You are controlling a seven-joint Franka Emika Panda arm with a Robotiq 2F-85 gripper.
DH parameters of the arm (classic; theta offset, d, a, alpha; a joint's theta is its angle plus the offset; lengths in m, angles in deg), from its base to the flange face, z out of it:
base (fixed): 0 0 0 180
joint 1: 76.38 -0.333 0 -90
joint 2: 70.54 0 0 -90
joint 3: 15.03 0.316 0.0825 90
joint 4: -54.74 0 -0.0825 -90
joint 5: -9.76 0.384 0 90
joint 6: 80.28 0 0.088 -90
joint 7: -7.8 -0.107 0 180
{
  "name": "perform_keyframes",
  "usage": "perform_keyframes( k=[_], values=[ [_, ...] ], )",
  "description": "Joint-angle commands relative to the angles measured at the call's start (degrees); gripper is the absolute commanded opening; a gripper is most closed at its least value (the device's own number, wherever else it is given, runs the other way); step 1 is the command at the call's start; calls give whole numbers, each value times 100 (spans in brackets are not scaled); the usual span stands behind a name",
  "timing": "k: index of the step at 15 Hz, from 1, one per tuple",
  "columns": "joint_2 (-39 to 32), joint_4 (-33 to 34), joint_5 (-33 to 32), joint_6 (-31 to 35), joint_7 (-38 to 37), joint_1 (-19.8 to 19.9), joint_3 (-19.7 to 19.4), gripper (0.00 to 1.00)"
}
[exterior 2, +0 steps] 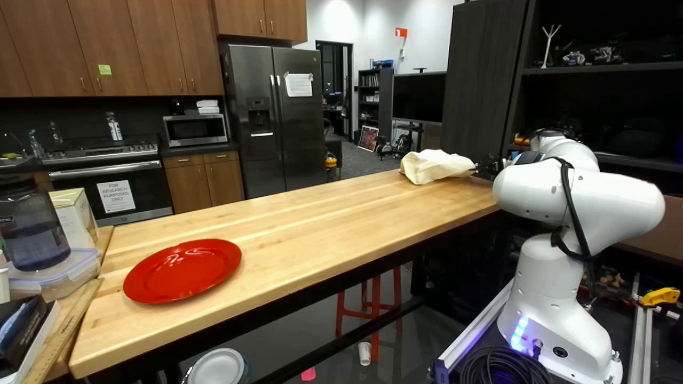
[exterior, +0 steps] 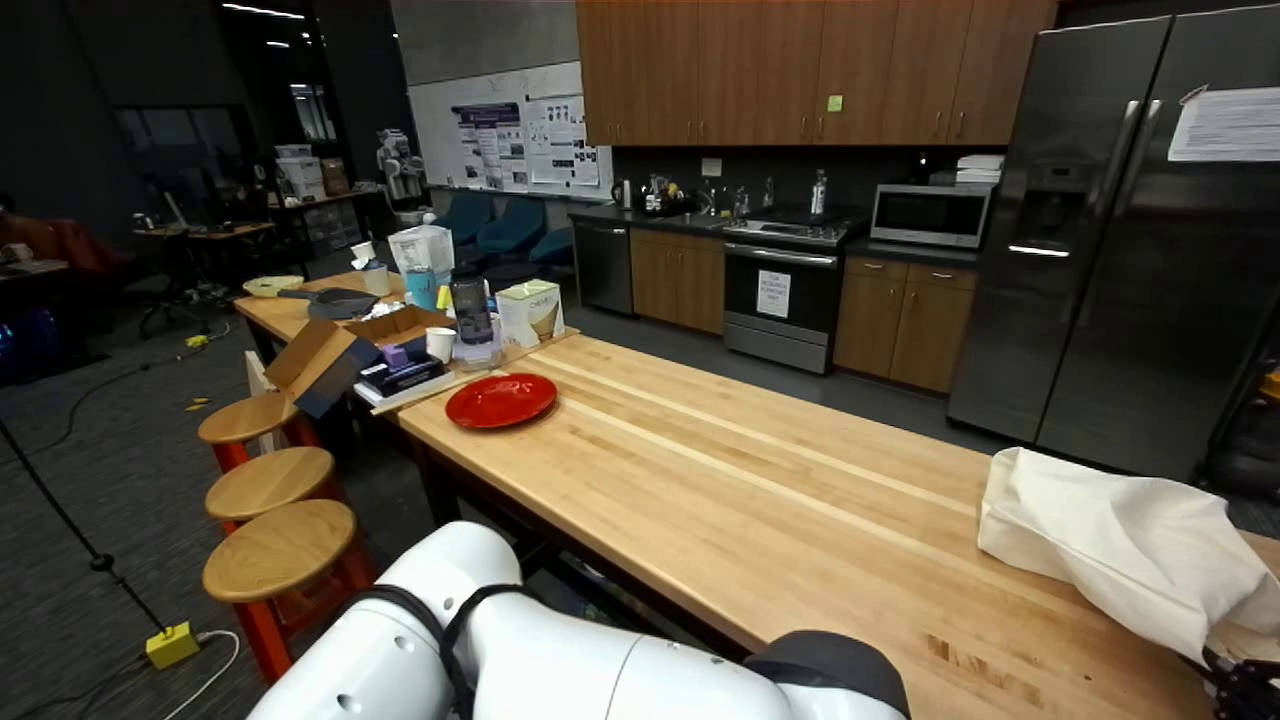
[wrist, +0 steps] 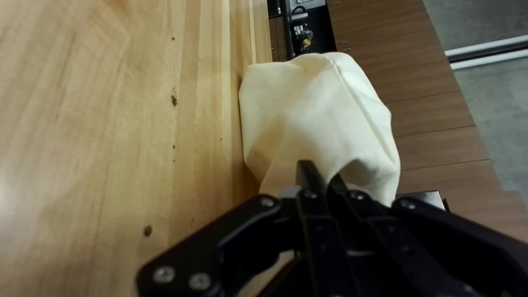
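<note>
Wrist view. The claw [wrist: 325, 181] enters from the bottom edge, its two fingers [wrist: 308, 178] nearly together and pinching the near end of a cream cloth bag [wrist: 297, 119]. Folds of the fabric converge where the fingers meet; the body of the bag extends beyond them along the wooden surface [wrist: 123, 144].

In an exterior view, the bag occupies the near right end of the surface, with the claw partly cut off at its lower corner. A red plate [exterior: 500, 400] rests at the opposite end, well apart from the bag. Beyond the plate are an open cardboard box [exterior: 320, 360], a white cup [exterior: 440, 343] and a carton [exterior: 530, 313]; three round stools [exterior: 280, 545] line the left.

In an exterior view, the white robot arm [exterior 2: 571, 197] stands at the right and reaches to the bag, whose end tapers toward the claw. The plate lies in the foreground, near a dark jar [exterior 2: 32, 229]; a steel refrigerator [exterior 2: 251, 154] stands behind the surface.
</note>
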Motion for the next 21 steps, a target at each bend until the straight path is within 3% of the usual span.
perform_keyframes(
  k=[1,10,13,19,20,21],
  values=[
    [76,-87,106,-157,6,106,16,38],
    [80,-103,211,-468,67,281,27,99],
    [148,-195,243,-687,-241,366,-19,100],
    [389,-262,211,-855,-2129,258,-145,100],
    [135,-42,235,-796,-1683,253,-111,100],
    [141,11,243,-820,-1879,226,-113,100]
  ],
)
